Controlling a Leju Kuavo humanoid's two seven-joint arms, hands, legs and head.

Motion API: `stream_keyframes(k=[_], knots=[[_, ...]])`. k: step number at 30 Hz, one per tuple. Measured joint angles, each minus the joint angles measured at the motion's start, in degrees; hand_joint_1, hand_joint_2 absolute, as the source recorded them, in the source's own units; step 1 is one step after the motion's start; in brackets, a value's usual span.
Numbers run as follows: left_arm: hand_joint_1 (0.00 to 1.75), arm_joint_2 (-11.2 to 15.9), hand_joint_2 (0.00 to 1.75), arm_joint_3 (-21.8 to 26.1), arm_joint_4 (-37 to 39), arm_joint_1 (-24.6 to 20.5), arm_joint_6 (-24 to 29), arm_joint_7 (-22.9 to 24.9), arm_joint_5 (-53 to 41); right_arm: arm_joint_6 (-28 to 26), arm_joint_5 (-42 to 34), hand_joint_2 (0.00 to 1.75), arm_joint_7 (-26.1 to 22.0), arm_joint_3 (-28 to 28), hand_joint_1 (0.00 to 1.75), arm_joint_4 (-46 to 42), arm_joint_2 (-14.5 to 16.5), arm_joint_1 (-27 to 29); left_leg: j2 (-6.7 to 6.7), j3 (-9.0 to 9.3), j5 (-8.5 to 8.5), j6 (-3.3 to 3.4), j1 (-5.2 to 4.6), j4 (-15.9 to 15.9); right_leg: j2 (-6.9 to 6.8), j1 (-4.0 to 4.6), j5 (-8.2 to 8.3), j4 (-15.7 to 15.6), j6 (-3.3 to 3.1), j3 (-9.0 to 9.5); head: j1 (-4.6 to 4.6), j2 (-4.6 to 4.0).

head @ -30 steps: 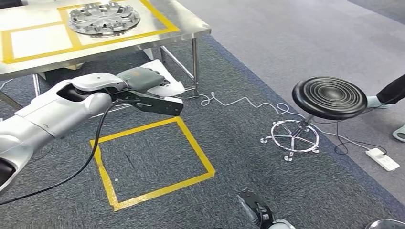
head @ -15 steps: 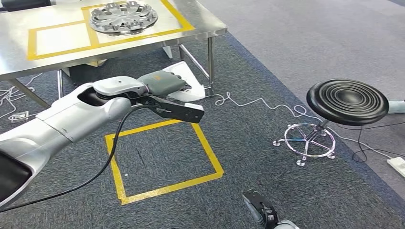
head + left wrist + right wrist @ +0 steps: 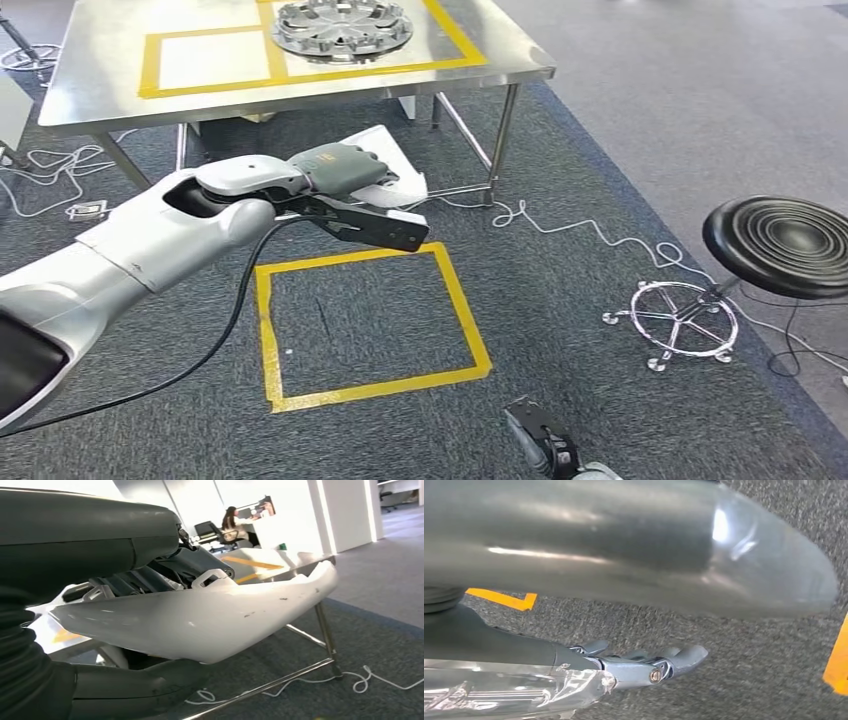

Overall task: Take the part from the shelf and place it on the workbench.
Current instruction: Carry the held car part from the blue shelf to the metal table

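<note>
The left arm is reaching forward, its left hand [image 3: 345,185] gripping a white part [image 3: 395,175]. The right hand [image 3: 644,662] is hanging low, fingers loosely extended, holding nothing.

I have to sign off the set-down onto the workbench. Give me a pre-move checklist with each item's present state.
1. Left hand holds the white part: ok.
2. Taped square beside the wheel cover on the workbench is free: ok.
3. Part over the bench: not ok, it hangs over carpet short of the bench.
4. Stool off to the side of the path: ok.
5. Right hand holds nothing, hanging low: ok.
</note>
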Motion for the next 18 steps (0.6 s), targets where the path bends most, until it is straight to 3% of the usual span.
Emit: stream_keyframes(k=[1, 2, 4, 6, 8, 11, 13, 15, 16, 17, 18], knots=[[1.75, 0.0, 1.75, 0.0, 0.2, 0.1, 0.0, 0.0, 0.0, 0.0, 0.0, 0.00, 0.1, 0.0, 0.00, 0.0, 0.0, 0.0, -0.44, 0.00, -0.01, 0.02, -0.01, 0.0, 0.15, 0.00, -0.44, 2.3, 0.04, -1.31, 0.02, 0.00], [1.75, 0.1, 1.75, 0.0, 0.4, 0.2, 0.1, 0.0, 0.1, 0.0, 0.1, 0.00, 0.1, 0.0, 0.00, 0.0, 0.0, 0.0, -0.89, 0.01, -0.01, 0.01, 0.00, 0.1, 0.22, -0.01, 0.17, 2.5, 0.04, -1.68, 0.01, 0.00], [1.75, 0.3, 1.75, 0.1, 0.6, 0.3, 0.4, -0.1, 0.2, 0.0, 0.5, 0.00, 0.3, 0.0, 0.00, 0.0, 0.0, -0.1, -1.77, 0.07, -0.07, -0.13, 0.09, 0.1, 0.55, -0.18, 3.83, -2.8, 0.03, 0.49, 0.02, 0.00], [1.75, 0.9, 1.75, 0.2, 0.6, 0.4, 1.1, -0.6, 0.4, 0.0, 1.2, 0.00, 0.6, 0.0, 0.00, 0.0, 0.1, -0.3, -2.55, -0.07, -0.16, -0.69, 0.05, 0.4, 2.03, -0.53, 6.68, -9.8, 0.00, 3.98, 0.00, 0.01], [1.75, 2.3, 1.75, 0.5, 0.1, 0.9, 1.8, -1.0, 0.7, 0.0, 2.2, 0.00, 1.2, 0.0, 0.00, 0.0, 0.4, -0.6, -3.00, -0.39, 0.05, -1.44, 0.03, 0.4, 3.18, -0.59, 7.08, -12.7, -0.42, 5.40, -0.03, 0.01], [1.75, 5.2, 1.75, 1.3, -1.6, 2.3, 2.1, -1.4, 0.9, -0.4, 2.9, 0.00, 1.5, 0.0, 0.00, 0.0, 0.7, -0.8, -2.60, -0.67, -0.20, -2.33, 0.19, 0.6, 2.84, -0.52, 7.25, -12.9, -1.61, 5.34, -0.16, 0.01], [1.75, 6.7, 1.75, 1.7, -2.8, 2.9, 2.1, -1.7, 0.7, -0.7, 3.0, 0.00, 1.4, 0.0, 0.00, -0.1, 0.8, -0.9, -1.16, -2.49, -2.74, -2.92, 0.12, 4.5, 2.22, -0.61, 7.33, -13.1, -2.27, 5.42, -0.38, 0.01], [1.75, 7.7, 1.75, 1.9, -3.8, 3.6, 2.1, -2.1, 0.5, -0.9, 3.0, 0.00, 1.3, 0.0, 0.00, -0.2, 0.9, -0.8, -0.20, -6.02, -6.19, -3.27, 0.09, 11.9, 1.40, -0.53, 7.25, -13.2, -2.62, 5.45, -0.49, 0.00], [1.75, 8.1, 1.75, 1.9, -4.1, 4.1, 2.1, -2.1, 0.5, -0.9, 3.0, 0.00, 1.3, 0.0, 0.00, -0.2, 0.9, -0.7, -0.09, -7.45, -7.07, -3.31, 0.10, 14.8, 0.98, -0.52, 7.22, -13.1, -2.68, 5.47, -0.50, 0.00], [1.75, 8.5, 1.75, 1.9, -4.4, 4.6, 2.1, -2.2, 0.4, -0.9, 3.0, 0.00, 1.3, 0.0, 0.00, -0.2, 0.9, -0.7, -0.04, -8.05, -6.93, -3.28, 0.10, 16.0, 0.61, -0.51, 7.18, -13.1, -2.71, 5.50, -0.51, 0.00], [1.75, 8.8, 1.75, 1.9, -4.7, 5.0, 2.1, -2.3, 0.4, -0.9, 3.0, 0.00, 1.2, 0.0, 0.00, -0.2, 0.9, -0.7, 0.00, -7.60, -5.76, -3.19, 0.09, 15.0, 0.31, -0.51, 7.16, -13.1, -2.70, 5.55, -0.51, 0.00]])
